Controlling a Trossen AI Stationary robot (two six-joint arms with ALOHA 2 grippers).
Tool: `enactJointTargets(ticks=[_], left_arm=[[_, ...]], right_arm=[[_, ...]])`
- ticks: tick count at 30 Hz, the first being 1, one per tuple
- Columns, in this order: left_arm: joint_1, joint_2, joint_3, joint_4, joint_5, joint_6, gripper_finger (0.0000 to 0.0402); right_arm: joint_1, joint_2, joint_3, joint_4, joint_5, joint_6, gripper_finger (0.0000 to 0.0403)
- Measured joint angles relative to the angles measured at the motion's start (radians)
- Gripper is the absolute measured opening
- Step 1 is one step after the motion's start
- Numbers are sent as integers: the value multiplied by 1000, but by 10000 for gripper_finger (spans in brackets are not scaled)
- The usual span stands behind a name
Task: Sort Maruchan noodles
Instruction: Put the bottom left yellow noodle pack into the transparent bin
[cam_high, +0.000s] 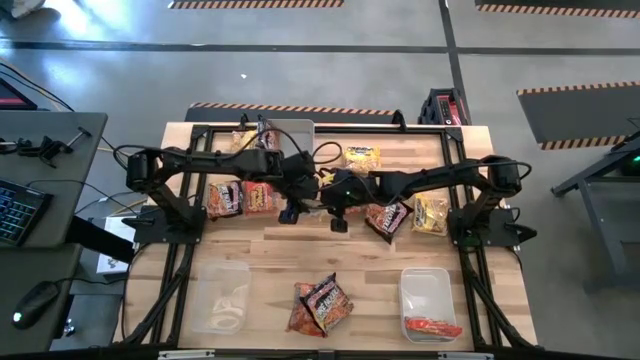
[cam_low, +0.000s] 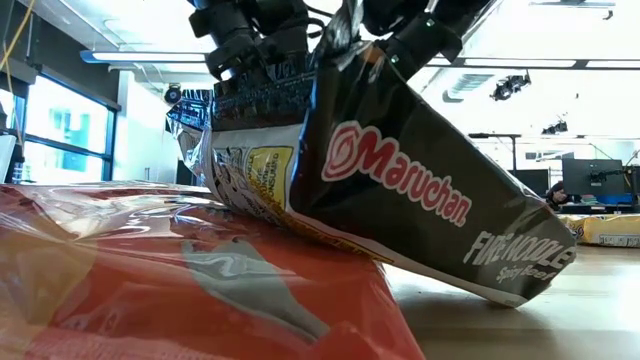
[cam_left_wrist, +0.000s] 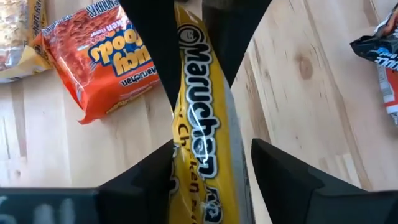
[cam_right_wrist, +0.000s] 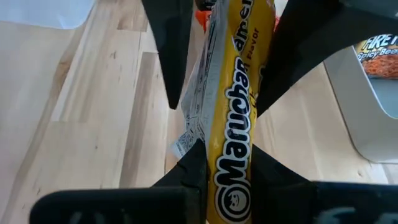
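Note:
A yellow Maruchan noodle packet (cam_right_wrist: 236, 118) is held on edge above the table's middle. My right gripper (cam_right_wrist: 227, 149) is shut on it. My left gripper (cam_left_wrist: 211, 146) is open, with one finger on each side of the packet's other end (cam_left_wrist: 205, 168). A gap shows beside one finger (cam_left_wrist: 280, 174). In the high view the two arms meet over the table's middle (cam_high: 318, 185). Other packets lie flat on the wood: red-orange ones (cam_high: 245, 197), a dark one (cam_high: 388, 216), and yellow ones (cam_high: 362, 157) (cam_high: 432, 213). My right gripper pinches the yellow packet's flat faces between its two fingers at the logo end (cam_right_wrist: 231, 163). The fingers lie across the packet. It stands on edge, lifted clear of the table, and its far end reaches between the left gripper's fingers.
A clear bin (cam_high: 428, 285) at the near right holds a red-orange packet. A clear bin (cam_high: 222, 295) stands at the near left and a grey one at the far edge. A dark packet (cam_low: 430, 190) leans on a red-orange one (cam_low: 150, 280) near the front edge.

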Motion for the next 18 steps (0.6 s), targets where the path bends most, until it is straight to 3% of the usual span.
enactJointTargets(ticks=[12, 18], left_arm=[[-5, 0, 0, -2, -2, 7, 94], [-6, 1, -2, -23, 4, 8, 101]], right_arm=[[0, 0, 0, -2, -3, 7, 42], [17, -1, 0, 6, 37, 12, 106]])
